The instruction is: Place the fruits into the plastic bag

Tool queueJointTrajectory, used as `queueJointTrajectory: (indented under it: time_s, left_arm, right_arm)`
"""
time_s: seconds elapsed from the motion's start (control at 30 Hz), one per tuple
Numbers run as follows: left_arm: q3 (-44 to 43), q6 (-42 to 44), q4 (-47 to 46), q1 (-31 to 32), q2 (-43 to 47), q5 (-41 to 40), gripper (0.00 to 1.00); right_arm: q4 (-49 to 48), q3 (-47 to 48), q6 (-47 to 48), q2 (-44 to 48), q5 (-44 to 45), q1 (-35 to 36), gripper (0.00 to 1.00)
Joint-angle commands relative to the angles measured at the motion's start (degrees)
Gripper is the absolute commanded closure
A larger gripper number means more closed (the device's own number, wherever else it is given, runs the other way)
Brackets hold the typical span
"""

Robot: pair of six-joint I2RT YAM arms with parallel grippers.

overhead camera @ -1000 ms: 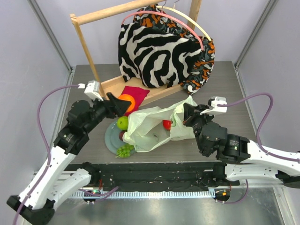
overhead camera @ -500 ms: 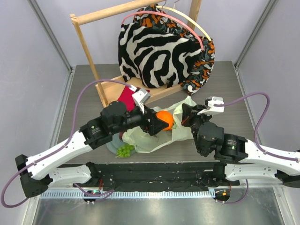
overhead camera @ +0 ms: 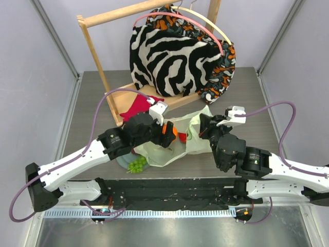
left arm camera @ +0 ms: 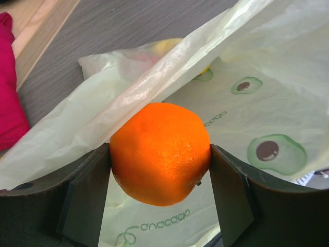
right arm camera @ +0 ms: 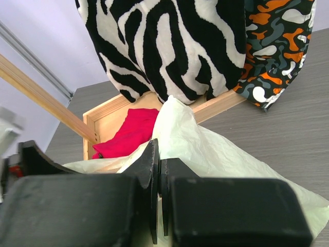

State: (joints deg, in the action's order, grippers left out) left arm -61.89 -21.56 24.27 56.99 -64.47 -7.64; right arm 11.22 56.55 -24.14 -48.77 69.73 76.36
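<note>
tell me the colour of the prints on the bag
Green with brown centres, on the pale plastic bag; clearest in the left wrist view.

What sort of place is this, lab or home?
Probably a lab test cell, not a home: plain walls on metal posts enclose the table, the left arm and right arm are bolted at its near edge, and a wooden rack with zebra-striped fabric looks like a staged prop.

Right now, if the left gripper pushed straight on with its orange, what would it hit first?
Probably the plastic bag: its printed inside lies beyond the orange in the left gripper, though depth is unclear.
</note>
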Motion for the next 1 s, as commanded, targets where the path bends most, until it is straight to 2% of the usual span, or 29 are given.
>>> queueJointTrajectory:
  time_s: [0.0, 0.13, 0.23, 0.57, 0.67, 0.97]
  left_arm:
    - [-0.78, 0.12, -1.15, -0.04, -3.64, -1.42, 0.51]
    - [-0.69, -1.73, -3.70, -0.13, -7.86, 1.40, 0.49]
    - [-0.25, -3.22, -5.10, -0.04, -10.50, 2.80, 0.44]
    - [2.03, -3.84, -4.59, 0.05, -11.38, 4.12, 0.12]
    - [2.74, -4.10, -4.85, 0.05, -10.59, 3.86, 0.06]
    - [3.62, -3.75, -6.25, 0.05, -8.75, 3.77, 0.02]
  right_arm:
    - [-1.20, 1.19, -0.82, 0.17, 1.37, -0.16, 0.99]
    - [-1.12, 1.28, -0.73, 0.26, 1.28, -0.24, 0.99]
    - [-0.94, 1.10, -0.82, 0.52, 1.54, -0.16, 0.99]
    - [-0.94, 1.63, -1.17, -0.53, 1.19, -0.16, 0.99]
    - [-0.94, 1.72, -1.08, -1.06, 0.93, -0.16, 0.99]
    - [-1.03, 1.89, -1.35, -1.24, 0.67, -0.24, 0.99]
